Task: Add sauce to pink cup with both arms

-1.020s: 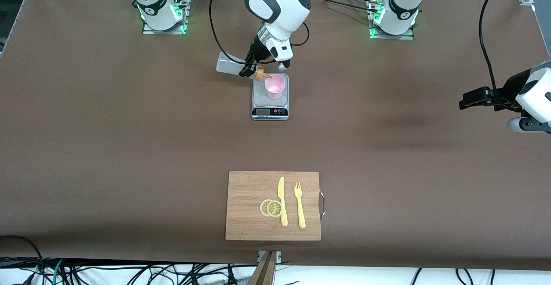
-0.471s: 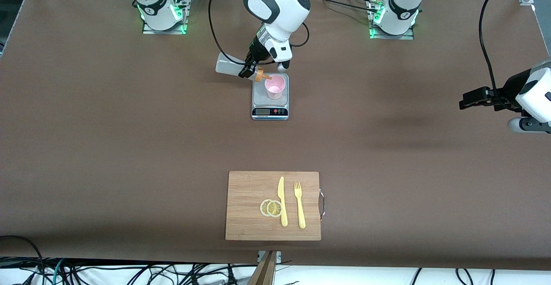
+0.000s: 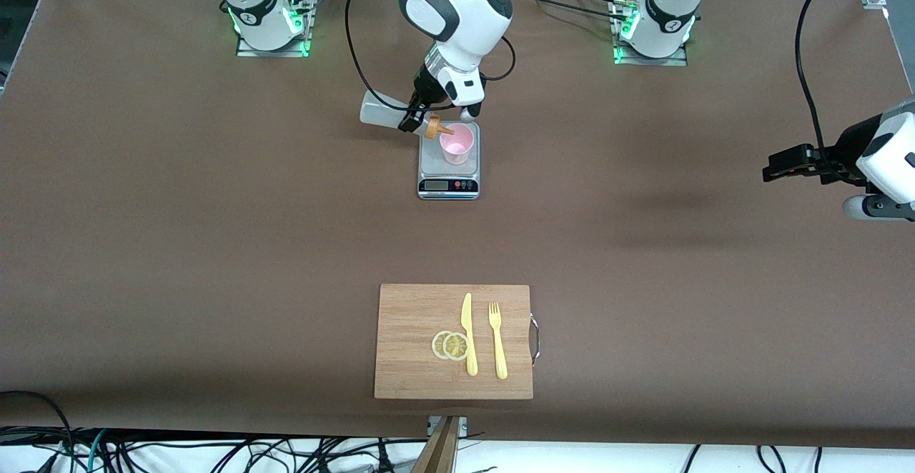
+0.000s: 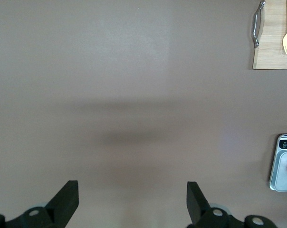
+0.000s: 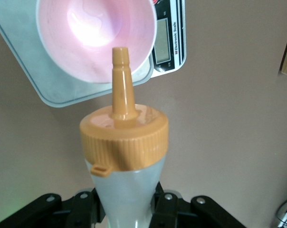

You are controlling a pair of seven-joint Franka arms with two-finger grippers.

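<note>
The pink cup (image 3: 457, 143) stands on a small grey scale (image 3: 448, 173) between the two arm bases. My right gripper (image 3: 417, 117) is shut on the sauce bottle (image 3: 389, 113), a whitish squeeze bottle with an orange nozzle cap, tilted so the nozzle points over the cup's rim. In the right wrist view the bottle (image 5: 124, 190) sits between the fingers, its nozzle just above the pink cup (image 5: 96, 38). My left gripper (image 3: 775, 170) hangs open and empty over bare table at the left arm's end, and waits; it also shows in the left wrist view (image 4: 132, 199).
A wooden cutting board (image 3: 422, 366) lies near the front camera's edge with two lemon slices (image 3: 450, 345), a yellow knife (image 3: 468, 334) and a yellow fork (image 3: 497, 339). Black cables hang by both arms.
The right arm has shifted slightly, lifting the bottle a little; the nozzle stays over the cup's rim. The left arm has not moved.
</note>
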